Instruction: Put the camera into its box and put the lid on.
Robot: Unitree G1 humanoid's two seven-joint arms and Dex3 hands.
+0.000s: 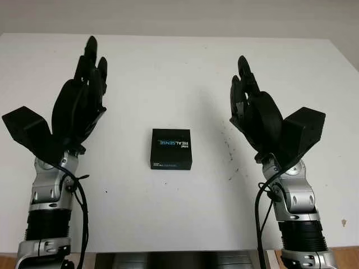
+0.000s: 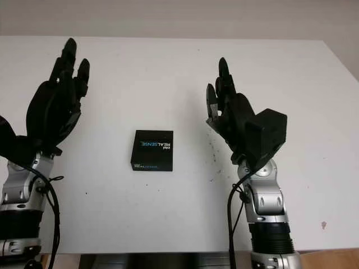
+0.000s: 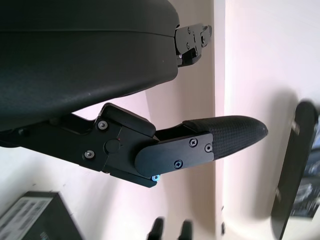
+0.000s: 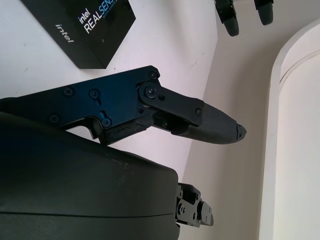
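Note:
A black RealSense box (image 1: 171,148) with its lid on lies in the middle of the white table (image 1: 185,73); it also appears in the right wrist view as the box (image 4: 85,27) and in the left wrist view as the box (image 3: 37,217). My left hand (image 1: 84,89) is raised over the table to the left of the box, open and holding nothing. My right hand (image 1: 249,103) is raised to the right of the box, open and holding nothing. Both hands are well apart from the box.
Small dark specks (image 1: 229,148) mark the table between the box and my right hand. The table's near edge (image 1: 179,252) runs just past my forearms.

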